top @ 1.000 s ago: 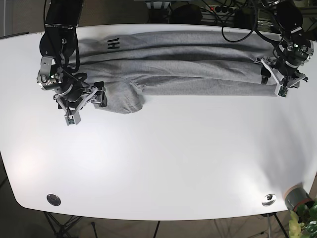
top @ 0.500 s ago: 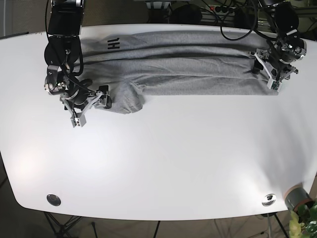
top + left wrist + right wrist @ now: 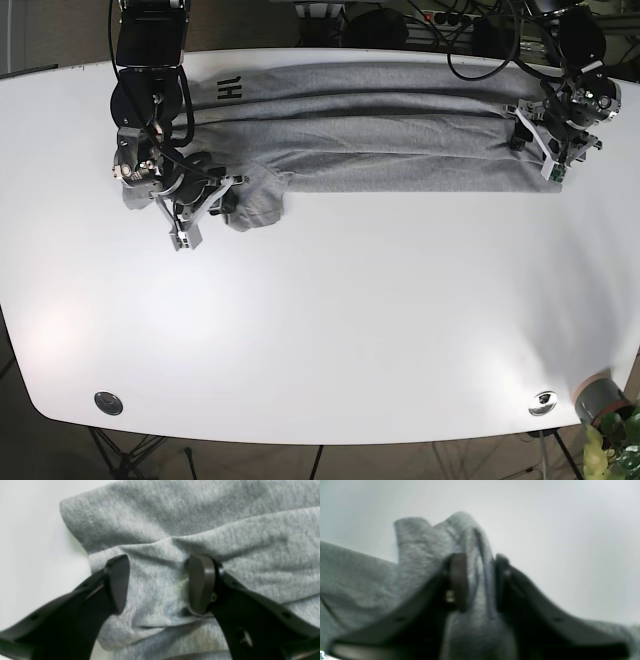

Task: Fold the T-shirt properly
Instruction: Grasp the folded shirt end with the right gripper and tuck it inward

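My base camera looks straight down over the whole table [image 3: 330,330]. Each wrist camera peers closely past its own fingers, sharing the T-shirt [image 3: 400,130] with it.

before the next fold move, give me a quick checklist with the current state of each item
1. Right tool pinching cloth: ok, a ridge of the grey T-shirt stands between its narrowly spaced fingers.
2. Left tool gripping cloth: not ok, fingers spread wide, fabric only lies between them.
3. Left tool over the shirt's end: ok, near the edge by the table.
4. Shirt flat: not ok, bunched at the right tool.
5. Layers caught by right tool: cannot tell, view blurred.
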You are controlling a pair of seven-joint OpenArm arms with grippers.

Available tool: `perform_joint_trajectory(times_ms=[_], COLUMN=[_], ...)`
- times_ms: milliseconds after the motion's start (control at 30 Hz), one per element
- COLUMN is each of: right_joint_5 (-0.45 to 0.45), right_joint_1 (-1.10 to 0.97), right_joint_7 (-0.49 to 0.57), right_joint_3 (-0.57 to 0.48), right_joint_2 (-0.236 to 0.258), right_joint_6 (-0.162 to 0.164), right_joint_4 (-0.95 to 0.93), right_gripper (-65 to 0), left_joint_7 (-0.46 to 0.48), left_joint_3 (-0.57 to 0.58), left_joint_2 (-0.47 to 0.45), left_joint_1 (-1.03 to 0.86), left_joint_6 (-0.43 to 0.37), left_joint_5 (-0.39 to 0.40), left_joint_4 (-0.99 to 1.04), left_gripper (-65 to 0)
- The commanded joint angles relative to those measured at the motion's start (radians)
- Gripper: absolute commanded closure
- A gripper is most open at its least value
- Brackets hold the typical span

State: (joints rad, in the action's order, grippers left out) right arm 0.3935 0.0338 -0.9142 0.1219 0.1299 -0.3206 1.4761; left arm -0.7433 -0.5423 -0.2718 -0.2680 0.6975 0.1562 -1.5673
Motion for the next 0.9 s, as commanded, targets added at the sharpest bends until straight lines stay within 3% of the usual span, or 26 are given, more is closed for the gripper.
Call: perform_joint_trajectory(times_ms=[0,567,867], right_joint_5=[0.011,0.011,0.011], right_joint_1=[0.013,-0.26,-0.367], right_joint_7=[0.002,-0.024,-0.021], right_joint_3=[0.014,0.141,0.175], right_joint_2=[0.007,-0.008,-0.048], right_joint_6=[-0.001,-0.001,-0.001], right_joint_4=[0.044,0.479,0.53], right_gripper=[-1.9,-3.3,-4.0], left_joint_7=[-0.008,-0.008,-0.008], left_joint_3=[-0.002,0.001,0.001], left_joint_2=[-0.013,-0.014,-0.014], left_joint_1=[0.002,0.003,0.003], left_joint_6=[0.001,0.001,0.001], left_joint_5=[-0.014,-0.014,-0.014], left_joint_4=[0.003,0.005,0.005], left_gripper=[-35.1,-35.1,-35.1])
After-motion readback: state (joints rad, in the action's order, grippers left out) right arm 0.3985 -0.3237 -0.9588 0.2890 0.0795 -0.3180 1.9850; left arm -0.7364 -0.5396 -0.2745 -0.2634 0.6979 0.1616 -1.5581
